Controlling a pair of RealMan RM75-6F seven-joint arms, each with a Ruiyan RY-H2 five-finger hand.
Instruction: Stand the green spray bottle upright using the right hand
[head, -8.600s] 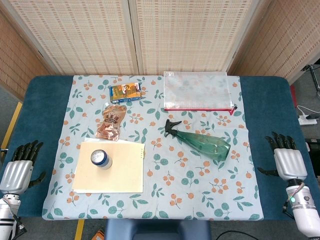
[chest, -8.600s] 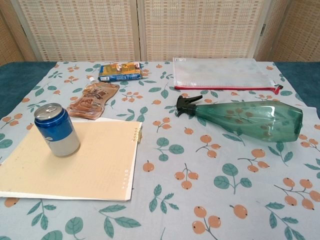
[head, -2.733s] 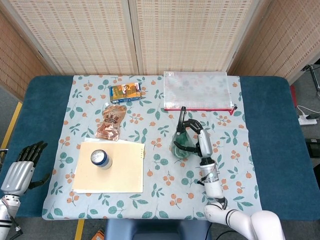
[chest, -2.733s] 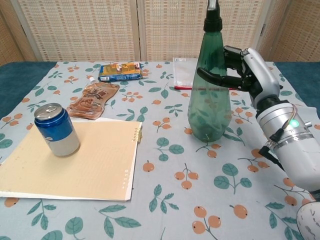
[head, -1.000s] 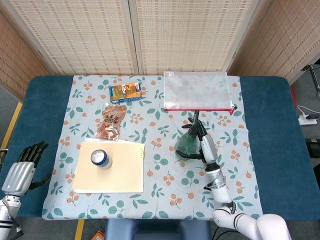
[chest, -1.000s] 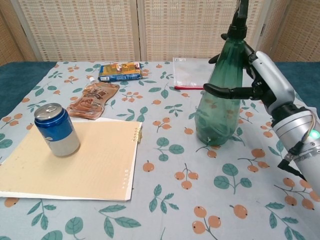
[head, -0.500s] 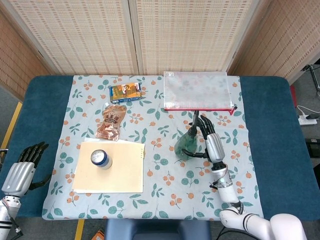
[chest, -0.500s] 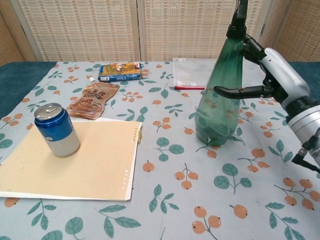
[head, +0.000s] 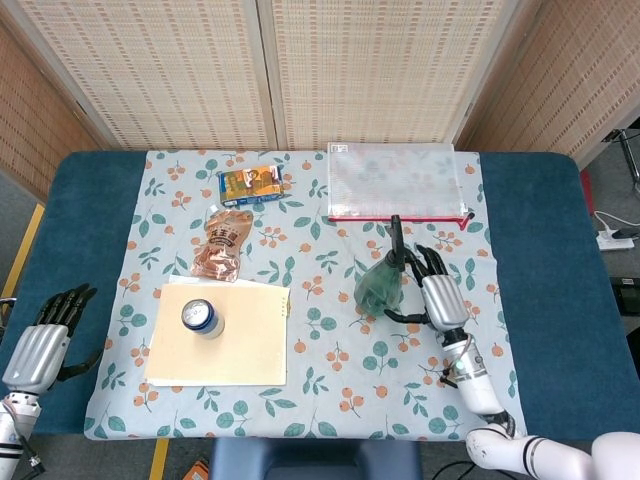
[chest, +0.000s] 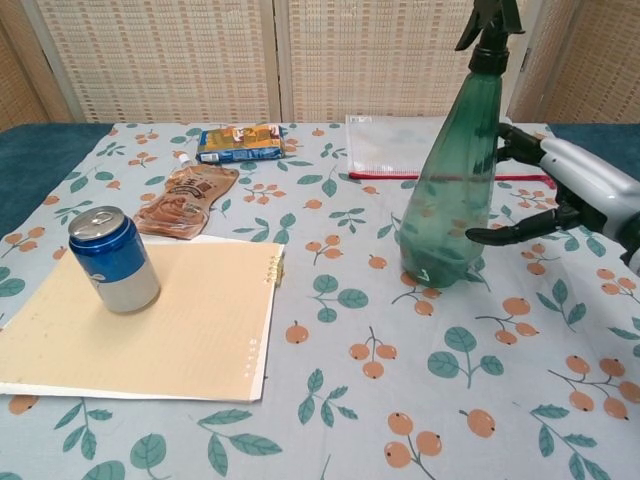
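The green spray bottle (chest: 455, 170) stands on its base on the floral cloth, black trigger head on top, leaning a little to the right in the chest view. The head view shows the green spray bottle (head: 380, 282) right of centre, below the mesh pouch. My right hand (chest: 570, 195) is just right of it with fingers spread and nothing gripped. Its thumb (chest: 500, 235) reaches toward the bottle's lower side, and I cannot tell whether it touches. From above, the right hand (head: 440, 295) sits beside the bottle. My left hand (head: 40, 340) rests open at the table's left edge.
A blue can (chest: 113, 260) stands on a cream notepad (chest: 150, 320) at the left. A brown pouch (chest: 185, 200) and a blue snack pack (chest: 240, 142) lie behind it. A clear mesh pouch with a red zip (chest: 395, 150) lies behind the bottle.
My right hand has let go of the bottle and drawn back to the right, fingers opening. The bottle has shifted slightly right and stays standing. The left hand has not moved.
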